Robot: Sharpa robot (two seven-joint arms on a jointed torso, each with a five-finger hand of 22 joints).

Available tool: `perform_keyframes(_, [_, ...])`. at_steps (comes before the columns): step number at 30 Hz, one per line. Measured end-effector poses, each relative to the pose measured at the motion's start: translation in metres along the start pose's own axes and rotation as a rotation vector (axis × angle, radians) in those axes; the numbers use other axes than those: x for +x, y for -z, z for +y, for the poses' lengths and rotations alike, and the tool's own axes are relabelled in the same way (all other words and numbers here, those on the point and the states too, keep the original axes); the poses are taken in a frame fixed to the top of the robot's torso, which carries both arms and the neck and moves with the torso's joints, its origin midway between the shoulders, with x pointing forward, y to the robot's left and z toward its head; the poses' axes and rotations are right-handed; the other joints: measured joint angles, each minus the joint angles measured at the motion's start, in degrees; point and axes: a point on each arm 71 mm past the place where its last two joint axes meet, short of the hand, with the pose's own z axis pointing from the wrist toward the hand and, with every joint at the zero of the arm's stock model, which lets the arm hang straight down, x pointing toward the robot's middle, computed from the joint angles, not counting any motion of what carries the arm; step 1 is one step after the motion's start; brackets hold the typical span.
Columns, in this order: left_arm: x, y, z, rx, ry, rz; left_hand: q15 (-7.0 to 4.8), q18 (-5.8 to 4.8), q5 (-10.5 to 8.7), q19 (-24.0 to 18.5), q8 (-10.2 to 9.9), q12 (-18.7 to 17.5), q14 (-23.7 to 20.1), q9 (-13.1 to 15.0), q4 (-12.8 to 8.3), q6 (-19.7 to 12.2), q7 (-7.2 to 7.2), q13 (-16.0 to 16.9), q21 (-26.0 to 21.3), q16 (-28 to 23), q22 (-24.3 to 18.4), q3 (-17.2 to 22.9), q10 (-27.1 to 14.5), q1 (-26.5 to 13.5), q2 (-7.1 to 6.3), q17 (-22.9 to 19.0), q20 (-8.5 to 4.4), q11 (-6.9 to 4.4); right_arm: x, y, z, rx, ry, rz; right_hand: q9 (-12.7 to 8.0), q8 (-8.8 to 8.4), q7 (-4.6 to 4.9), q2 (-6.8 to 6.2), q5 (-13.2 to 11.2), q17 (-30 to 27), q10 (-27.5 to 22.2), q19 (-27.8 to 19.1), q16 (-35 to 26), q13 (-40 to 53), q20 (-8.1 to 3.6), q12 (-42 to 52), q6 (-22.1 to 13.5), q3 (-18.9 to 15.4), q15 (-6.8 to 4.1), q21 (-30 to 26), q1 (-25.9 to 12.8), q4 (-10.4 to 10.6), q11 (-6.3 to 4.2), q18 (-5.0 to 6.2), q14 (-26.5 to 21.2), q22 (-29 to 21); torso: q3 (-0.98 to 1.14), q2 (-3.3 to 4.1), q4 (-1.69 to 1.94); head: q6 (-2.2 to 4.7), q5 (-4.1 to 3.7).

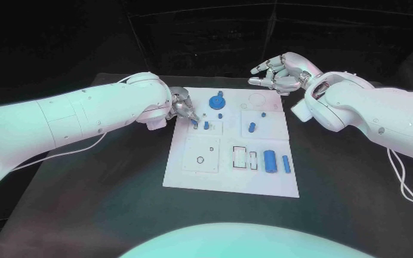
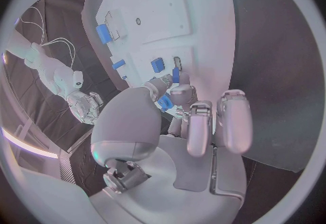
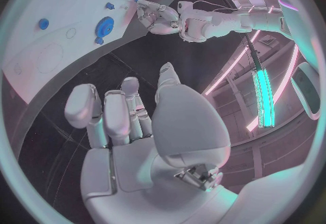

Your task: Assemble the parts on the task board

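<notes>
Head view: left robot hand (image 1: 181, 108) pinches a small blue peg (image 2: 175, 75) (light, rigid, slippery) by its top at the task board (image 1: 194, 171); right robot hand (image 1: 282, 73) hovers open-fingered, holding nothing.

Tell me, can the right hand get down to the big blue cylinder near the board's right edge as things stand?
Probably yes. The right hand is off the task board's far right corner, holding nothing, and nothing stands over the blue cylinder; the left hand works at the opposite edge.

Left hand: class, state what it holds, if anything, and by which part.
The left hand pinches a small blue part by its upper end, over the white task board.
</notes>
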Motion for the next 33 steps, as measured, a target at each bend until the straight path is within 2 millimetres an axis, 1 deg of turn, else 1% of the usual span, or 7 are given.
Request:
perform_keyframes(10, [0.0032,-0.0006,-0.0007,-0.007,-0.029,0.010,0.00,0.00,0.02,0.0,0.0,0.0,0.0,-0.1,0.0,-0.1,0.09,0.0,0.0,0.0,0.0,0.0,0.0,0.0,0.01,0.0,0.00,0.01,0.0001,0.0000,-0.0001,0.000,0.000,0.001,0.0,0.00,0.00,0.00,0.0,0.0,0.0,0.0,0.0,0.0,0.00,0.0,0.0,0.0,0.00,0.0,0.0,0.0,0.00,0.00,0.0,0.0,0.03,-0.02,-0.02,-0.19,-0.13])
perform_keyframes(19, [0.0036,-0.0008,-0.0028,-0.007,-0.054,0.019,0.00,0.00,0.01,0.0,0.2,0.0,0.0,0.0,0.0,-0.1,0.11,-0.1,0.0,0.0,0.0,0.0,0.0,0.0,0.01,0.0,0.00,0.01,0.0006,-0.0005,0.0002,-0.001,0.000,0.003,0.0,0.00,0.00,0.00,0.0,0.0,0.0,0.0,0.0,0.0,0.00,0.0,0.0,0.0,0.00,0.0,0.0,0.0,0.00,0.00,0.0,0.0,0.04,-0.02,-0.01,-0.27,0.01])
perform_keyframes(23, [0.0042,-0.0007,-0.0034,-0.007,-0.061,0.025,0.00,0.00,0.01,0.0,0.2,0.0,0.0,0.0,0.0,-0.2,0.19,-0.1,0.0,0.0,0.0,0.0,0.0,0.0,0.01,0.0,0.00,0.02,0.0006,-0.0006,0.0001,0.000,0.000,0.004,0.0,0.29,0.00,0.49,0.3,0.1,0.0,0.0,0.0,0.0,0.00,0.0,0.0,0.0,0.00,0.0,0.1,0.0,0.00,0.00,0.0,0.0,0.04,-0.02,-0.01,-0.36,0.03])
perform_keyframes(33, [0.0050,-0.0006,-0.0027,-0.010,-0.071,0.039,0.00,0.00,-0.04,0.0,0.2,0.0,0.0,0.0,0.0,-0.2,0.20,-0.1,0.0,0.0,0.0,0.0,0.0,0.0,0.01,0.0,0.00,0.03,0.0005,-0.0007,-0.0001,0.000,0.000,0.004,0.0,0.29,0.00,0.54,0.3,0.1,0.0,0.0,0.0,0.0,0.00,0.0,0.0,0.0,0.00,0.0,0.1,0.0,0.00,0.00,0.0,0.0,0.02,-0.03,0.03,-0.49,0.15])
